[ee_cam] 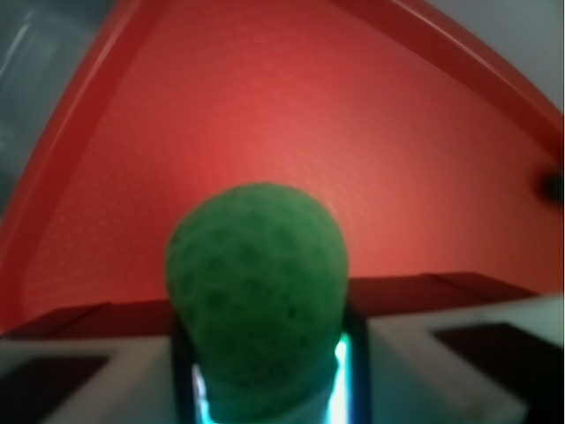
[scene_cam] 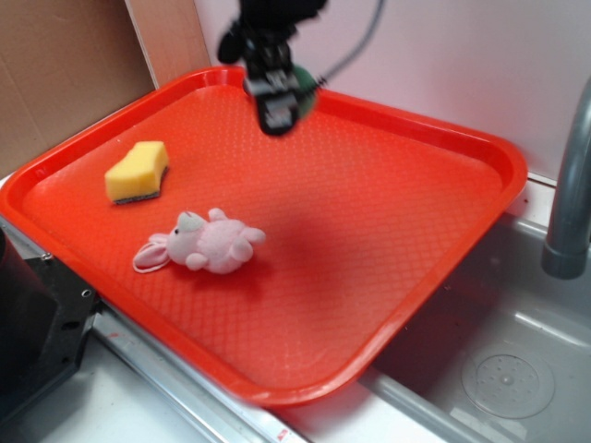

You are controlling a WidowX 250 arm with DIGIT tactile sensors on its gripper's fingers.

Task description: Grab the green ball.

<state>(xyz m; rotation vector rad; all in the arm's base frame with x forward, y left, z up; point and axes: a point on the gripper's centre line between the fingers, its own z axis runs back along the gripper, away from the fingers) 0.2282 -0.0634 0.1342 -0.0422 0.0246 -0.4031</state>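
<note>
red tray (scene_cam: 443, 268) beside sink. gripper (scene_cam: 280, 103) at tray's far edge, closed around green ball (ee_cam: 256, 291), apparently raised. ball looks light, soft, dimpled, grippy; hold across middle. sponge (scene_cam: 137, 172), plush toy (scene_cam: 212, 242) well apart.

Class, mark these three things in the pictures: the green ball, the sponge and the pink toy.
Green ball (ee_cam: 256, 300), wrist view, middle of its dimpled face.
Sponge (scene_cam: 137, 170), exterior view, its yellow top.
Pink toy (scene_cam: 220, 244), exterior view, its body.
</note>
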